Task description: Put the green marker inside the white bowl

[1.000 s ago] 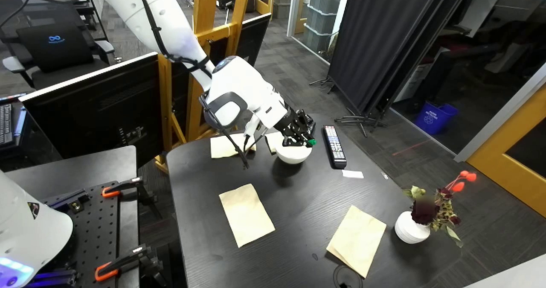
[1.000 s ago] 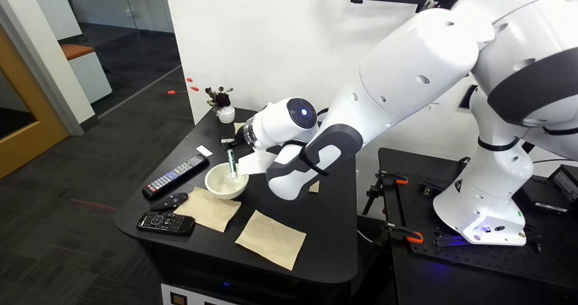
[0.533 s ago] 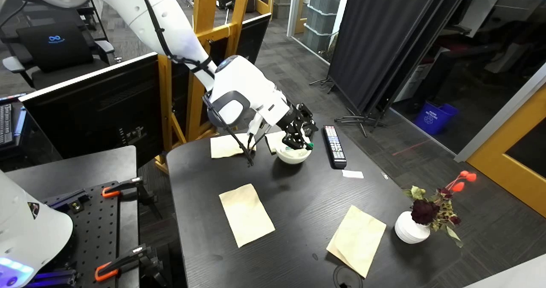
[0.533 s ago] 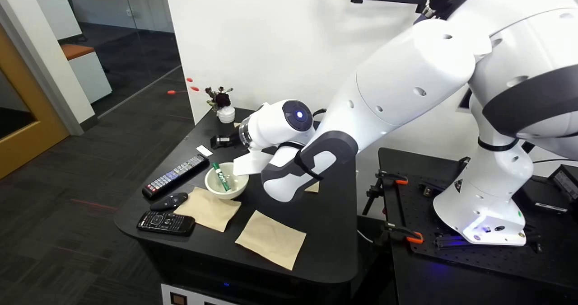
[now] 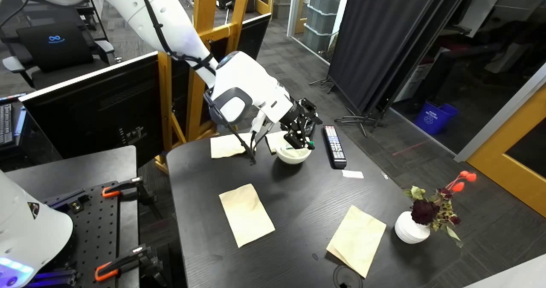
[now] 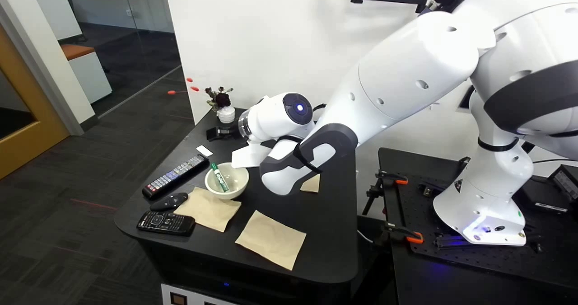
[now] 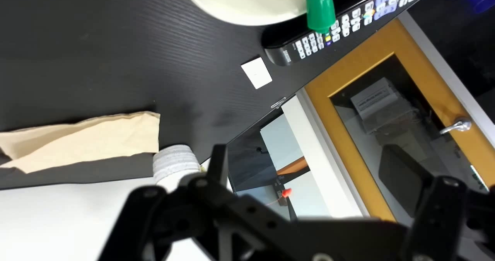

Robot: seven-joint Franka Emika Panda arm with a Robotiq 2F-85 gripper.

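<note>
With the green-capped marker (image 6: 220, 178) leaning inside the white bowl (image 6: 238, 179), cap (image 7: 321, 11) jutting past the rim, the placing step appears done. Jaws: parted, holding nothing, clear of the bowl. Next move, as judged: retreat upward from the bowl without brushing the cap.

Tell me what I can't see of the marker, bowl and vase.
Green marker: partly hidden by the end effector, exterior view; also cut off by top edge, wrist view.
White bowl: partly cut off by that edge.
Vase: partly hidden behind the end effector, wrist view.
</note>
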